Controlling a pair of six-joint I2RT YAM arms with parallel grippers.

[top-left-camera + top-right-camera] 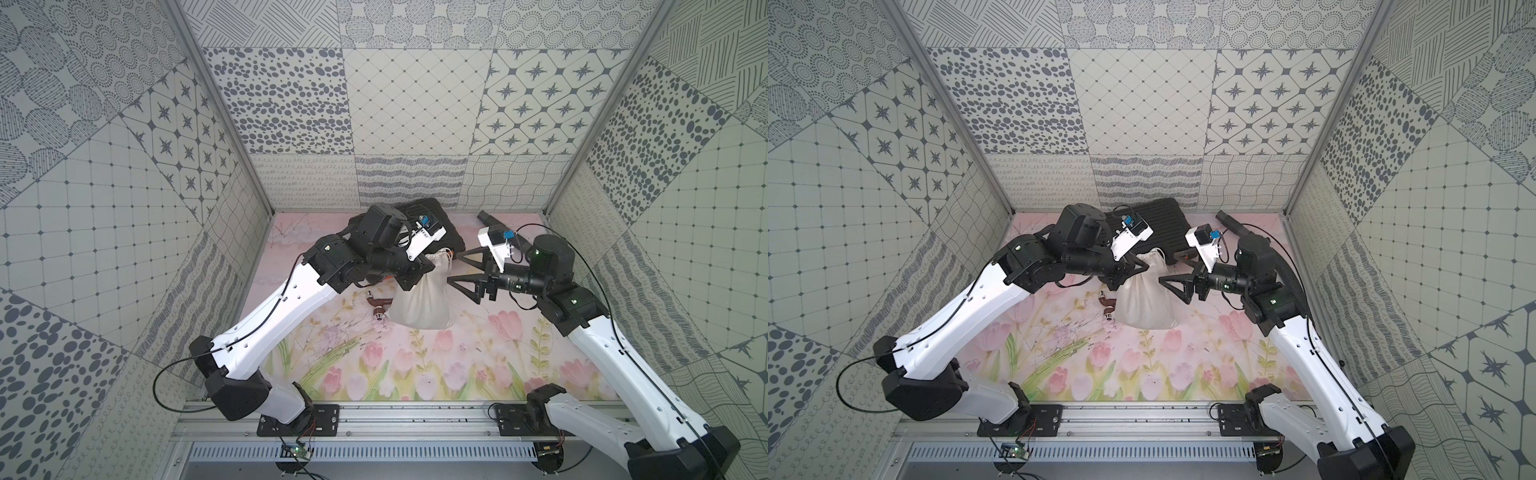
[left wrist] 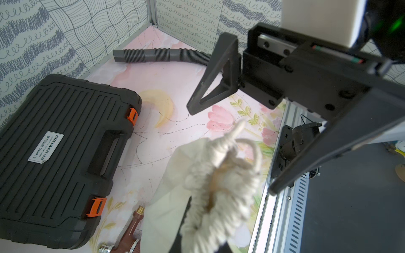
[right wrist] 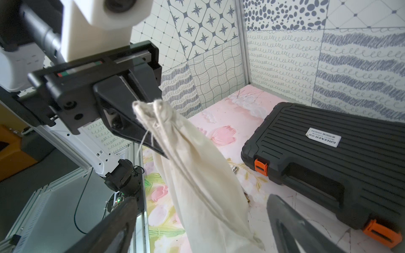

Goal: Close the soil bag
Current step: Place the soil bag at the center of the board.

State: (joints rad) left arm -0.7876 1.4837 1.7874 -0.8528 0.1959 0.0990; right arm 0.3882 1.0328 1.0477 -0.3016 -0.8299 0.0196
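Hanging upright from its gathered neck, the soil bag (image 1: 422, 305) is pinched by the closed left gripper (image 1: 420, 269). Its base apparently rests on the floral mat (image 1: 374, 374), in front of the black case (image 2: 65, 153). The right gripper (image 1: 456, 269) is held spread wide just beside the neck, apart from it.

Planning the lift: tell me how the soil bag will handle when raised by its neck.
Probably floppy: the soil bag drapes in long folds below the left hand. Likely bottom-heavy: its base bulges on the mat.
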